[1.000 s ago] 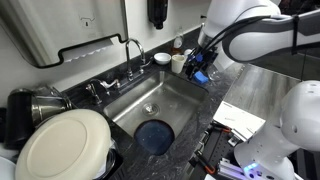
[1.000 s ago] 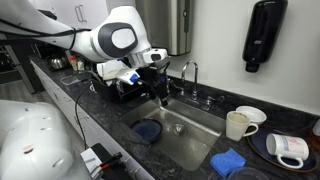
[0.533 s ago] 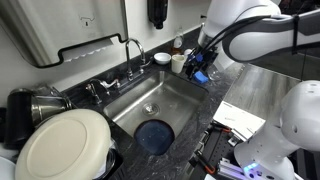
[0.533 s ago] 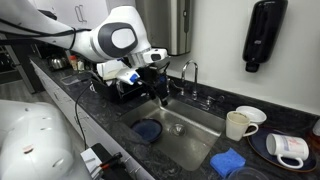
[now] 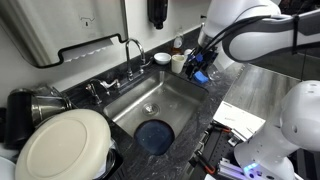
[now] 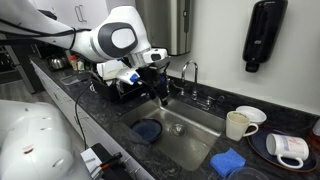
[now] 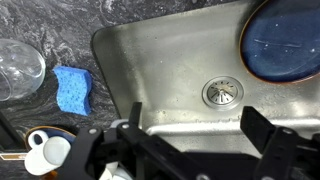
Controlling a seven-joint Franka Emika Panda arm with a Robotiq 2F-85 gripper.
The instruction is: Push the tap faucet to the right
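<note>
The tap faucet (image 5: 133, 50) is a thin silver gooseneck spout standing at the back rim of the steel sink (image 5: 185, 92); it also shows in the other exterior view (image 6: 188, 74). My gripper (image 5: 203, 62) hangs over one end of the sink, apart from the faucet, in both exterior views (image 6: 160, 90). In the wrist view its two dark fingers are spread wide and hold nothing (image 7: 198, 125), above the sink floor and drain (image 7: 222, 92). The faucet is out of the wrist view.
A blue plate (image 5: 153, 135) lies in the sink. A blue sponge (image 6: 228, 162), a white mug (image 6: 238, 124) and cups sit on the dark counter at one end. A white plate (image 5: 62, 145) and pots stand at the other end. A black dispenser (image 6: 263, 35) hangs on the wall.
</note>
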